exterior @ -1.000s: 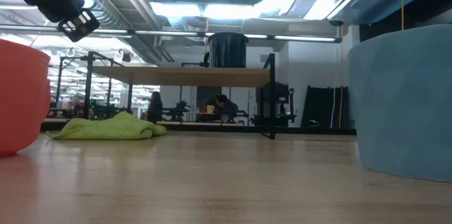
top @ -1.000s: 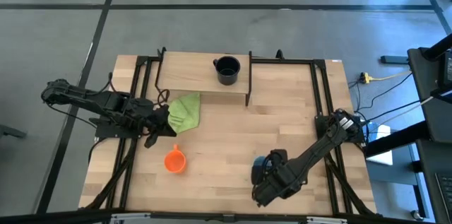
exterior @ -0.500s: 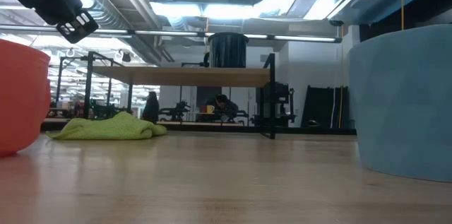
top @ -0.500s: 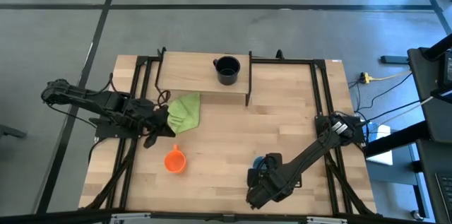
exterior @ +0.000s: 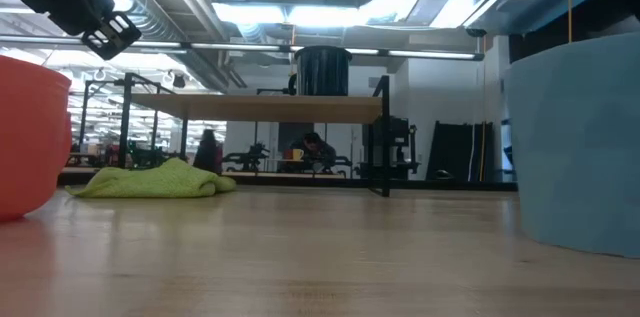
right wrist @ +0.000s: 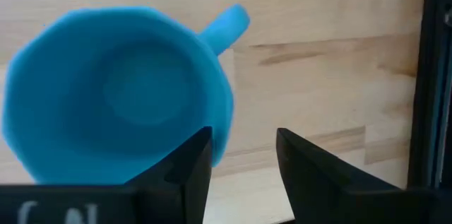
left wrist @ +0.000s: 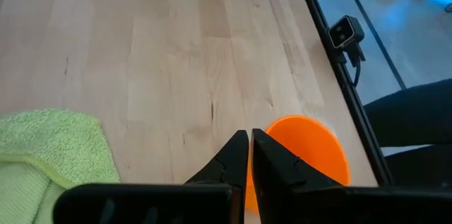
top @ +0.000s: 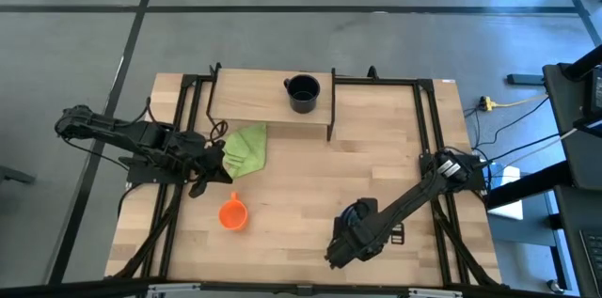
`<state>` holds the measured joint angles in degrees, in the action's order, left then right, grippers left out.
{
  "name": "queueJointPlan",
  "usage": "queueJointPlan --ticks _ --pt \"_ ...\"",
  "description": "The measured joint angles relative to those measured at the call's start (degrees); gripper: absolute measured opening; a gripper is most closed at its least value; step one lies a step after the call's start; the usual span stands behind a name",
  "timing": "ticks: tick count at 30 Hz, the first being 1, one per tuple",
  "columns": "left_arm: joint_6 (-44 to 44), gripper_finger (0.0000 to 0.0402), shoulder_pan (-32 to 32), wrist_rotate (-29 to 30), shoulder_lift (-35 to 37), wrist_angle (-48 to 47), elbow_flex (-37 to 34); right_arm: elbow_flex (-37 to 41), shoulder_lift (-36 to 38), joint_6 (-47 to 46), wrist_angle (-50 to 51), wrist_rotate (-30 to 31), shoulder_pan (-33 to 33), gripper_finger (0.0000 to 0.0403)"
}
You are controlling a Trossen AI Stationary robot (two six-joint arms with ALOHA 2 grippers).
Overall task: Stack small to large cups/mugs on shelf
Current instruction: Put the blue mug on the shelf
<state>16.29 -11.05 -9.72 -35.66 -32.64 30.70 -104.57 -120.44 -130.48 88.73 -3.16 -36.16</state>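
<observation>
Right gripper (top: 340,249) is at the table's near edge, directly over the blue mug (right wrist: 116,97), which it hides from the high view. In the right wrist view its fingers (right wrist: 187,164) stand parted above the mug's rim, one over the rim and one beside it; nothing is clamped. The mug stands upright on the table (top: 301,185), mouth up, handle pointing away from the body. In the low view it fills the right side (exterior: 580,147).

The orange mug (top: 232,214) stands upright near the table's front left, well apart from the blue mug. It shows large at the low view's left edge (exterior: 25,137).

Left gripper (top: 201,185) hovers just beyond the orange mug, beside the green cloth (top: 246,149). In the left wrist view its fingers (left wrist: 272,160) are pressed together with nothing between them, the orange mug (left wrist: 300,150) just ahead.

The cloth lies crumpled on the table in front of the shelf's left end.

The black mug (top: 302,93) stands upright on the shelf (top: 245,96) at the table's far edge, right of its centre.

No legible writing, brand or label appears on any item.
</observation>
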Motion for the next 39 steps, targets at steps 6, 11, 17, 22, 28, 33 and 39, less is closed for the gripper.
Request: queueJointPlan --ticks 6,11,17,22,28,33,39 --pt "0.0 0.0014 0.0 -0.04 0.0 -1.56 0.0 0.87 0.0 0.09 -3.09 1.17 0.05 0.0159" --pt "-0.07 0.0014 0.0 -0.01 0.0 -2.51 0.0 0.87 0.0 0.28 -3.69 3.19 0.54 0.0159" --pt "-0.11 0.0014 0.0 -0.01 0.0 -2.57 0.0 0.87 0.0 0.41 -3.65 4.39 0.81 0.0159" --pt "-0.11 0.0014 0.0 0.08 0.0 -2.59 0.0 0.89 -1.56 0.46 -3.65 4.54 0.81 0.0159" --pt "-0.11 0.0014 0.0 0.21 0.0 -2.59 0.0 0.91 -2.05 0.52 -3.5 4.55 0.81 0.0159" --pt "-0.4 0.0014 0.0 1.53 0.0 -2.71 0.0 0.91 -2.05 0.59 -2.2 4.61 0.81 0.0154" --pt "-0.37 0.0014 0.0 1.78 0.0 -2.94 0.0 0.91 -2.05 0.66 -0.92 5.18 0.81 0.0122"
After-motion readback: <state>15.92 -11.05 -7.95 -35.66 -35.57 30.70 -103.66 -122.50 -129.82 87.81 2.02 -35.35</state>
